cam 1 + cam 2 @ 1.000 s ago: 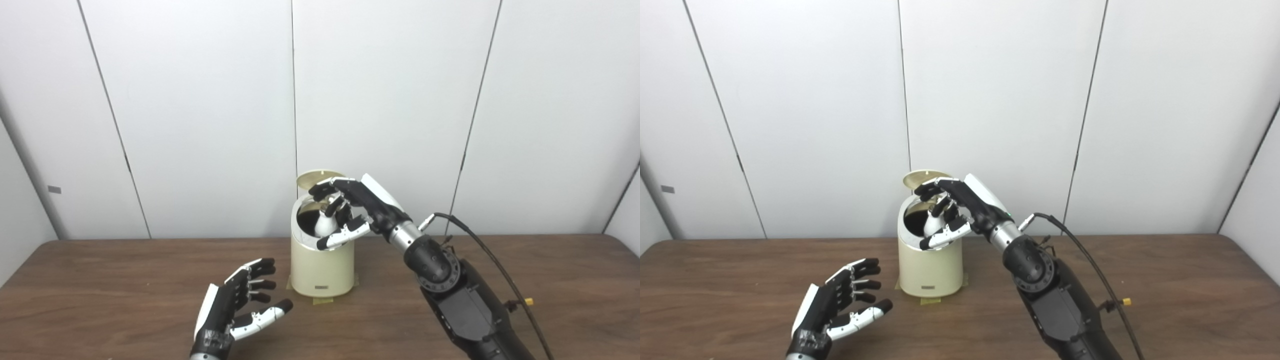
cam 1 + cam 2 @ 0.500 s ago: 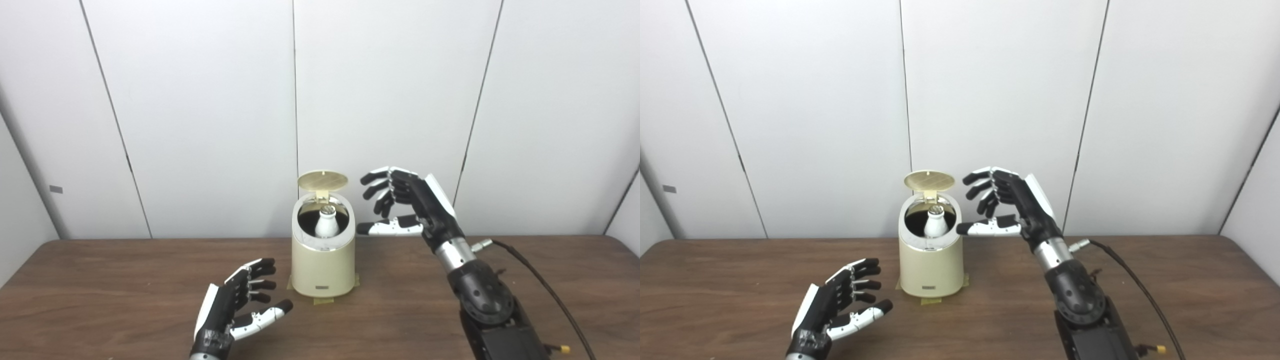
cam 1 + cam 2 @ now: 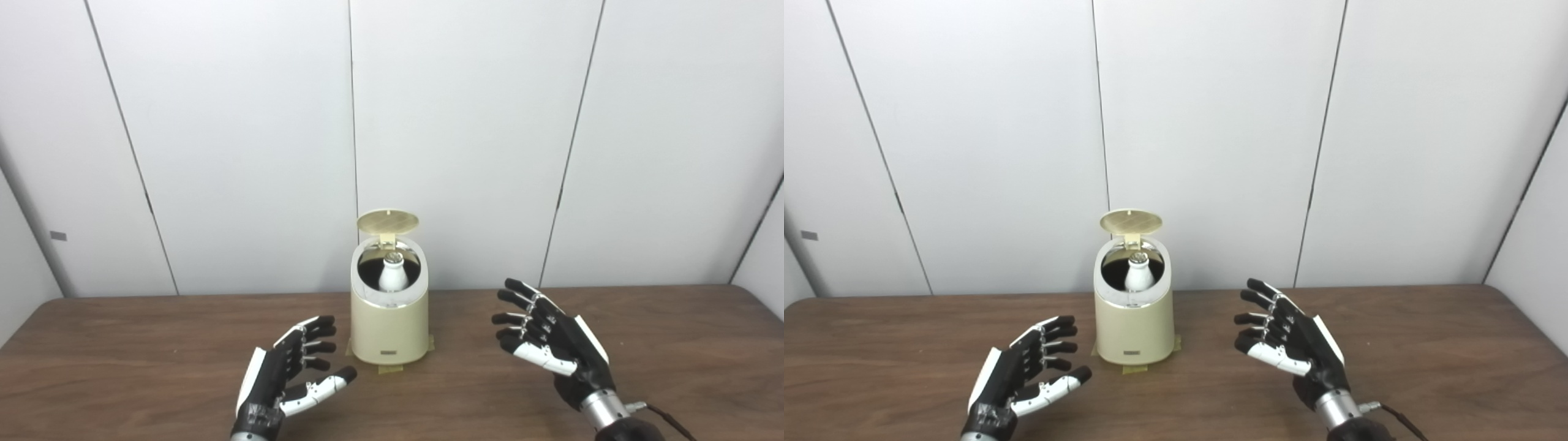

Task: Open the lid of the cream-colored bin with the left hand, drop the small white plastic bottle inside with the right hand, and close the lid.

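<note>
Standing in the bin (image 3: 389,318) near the table's (image 3: 122,367) back edge, the bottle (image 3: 392,277) is delivered; left hand (image 3: 288,373) and right hand (image 3: 551,346), both spread and empty, leave the raised lid (image 3: 388,221) to close.

This looks like a robotics lab or test room. Plain white wall panels (image 3: 465,135) with dark seams fill the upper and middle frame, and a bare brown wooden table (image 3: 122,349) spans the bottom. Tape (image 3: 392,368) fixes the bin's base at centre, a staged setup.

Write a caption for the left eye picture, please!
Bottle sits in the open bin; both hands empty.
</note>
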You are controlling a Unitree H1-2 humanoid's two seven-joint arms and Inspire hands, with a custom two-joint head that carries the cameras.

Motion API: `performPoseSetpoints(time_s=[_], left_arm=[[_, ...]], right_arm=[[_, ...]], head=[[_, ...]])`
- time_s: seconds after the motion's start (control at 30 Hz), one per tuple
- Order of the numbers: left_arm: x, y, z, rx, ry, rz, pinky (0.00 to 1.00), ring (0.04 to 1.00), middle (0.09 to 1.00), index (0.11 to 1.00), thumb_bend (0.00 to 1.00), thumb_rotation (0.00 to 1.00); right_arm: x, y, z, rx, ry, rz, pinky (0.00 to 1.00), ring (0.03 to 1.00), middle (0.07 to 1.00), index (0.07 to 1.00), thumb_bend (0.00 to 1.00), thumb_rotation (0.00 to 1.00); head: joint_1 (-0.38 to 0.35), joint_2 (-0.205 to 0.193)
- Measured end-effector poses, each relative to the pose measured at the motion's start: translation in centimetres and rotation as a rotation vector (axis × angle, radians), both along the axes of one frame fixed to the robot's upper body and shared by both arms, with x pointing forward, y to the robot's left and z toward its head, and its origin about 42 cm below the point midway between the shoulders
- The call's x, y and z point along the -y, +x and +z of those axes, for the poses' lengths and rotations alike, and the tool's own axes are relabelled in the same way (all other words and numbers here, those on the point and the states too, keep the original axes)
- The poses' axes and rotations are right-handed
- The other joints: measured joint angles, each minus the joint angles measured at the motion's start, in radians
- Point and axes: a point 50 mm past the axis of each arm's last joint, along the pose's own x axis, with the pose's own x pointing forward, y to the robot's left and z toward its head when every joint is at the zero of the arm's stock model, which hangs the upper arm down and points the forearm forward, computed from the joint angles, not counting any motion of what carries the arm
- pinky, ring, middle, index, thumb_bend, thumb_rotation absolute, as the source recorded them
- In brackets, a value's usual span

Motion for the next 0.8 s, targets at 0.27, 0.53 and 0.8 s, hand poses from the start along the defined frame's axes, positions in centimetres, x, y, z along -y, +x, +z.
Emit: performPoseSetpoints(time_s=[0.27,0.53,0.8], left_arm=[[-0.3,-0.1,0.3,0.013,0.001,0.011,0.65,0.750,0.793,0.825,0.78,0.20],[-0.9,1.2,3.0,0.063,0.066,0.010,0.72,0.858,0.898,0.900,0.84,0.34],[-1.4,5.9,11.1,0.212,0.208,-0.026,0.73,0.915,0.955,0.947,0.88,0.39]], right_arm=[[-0.5,-0.8,-1.5,0.020,0.014,-0.008,0.56,0.681,0.815,0.833,0.90,0.33],[-0.3,-1.7,-2.5,-0.001,0.029,-0.033,0.57,0.706,0.809,0.831,0.95,0.32],[-0.3,-1.8,-2.5,0.005,0.019,-0.045,0.53,0.706,0.810,0.822,0.95,0.34]], head=[[0.018,-0.002],[0.032,-0.005],[0.026,-0.008]])
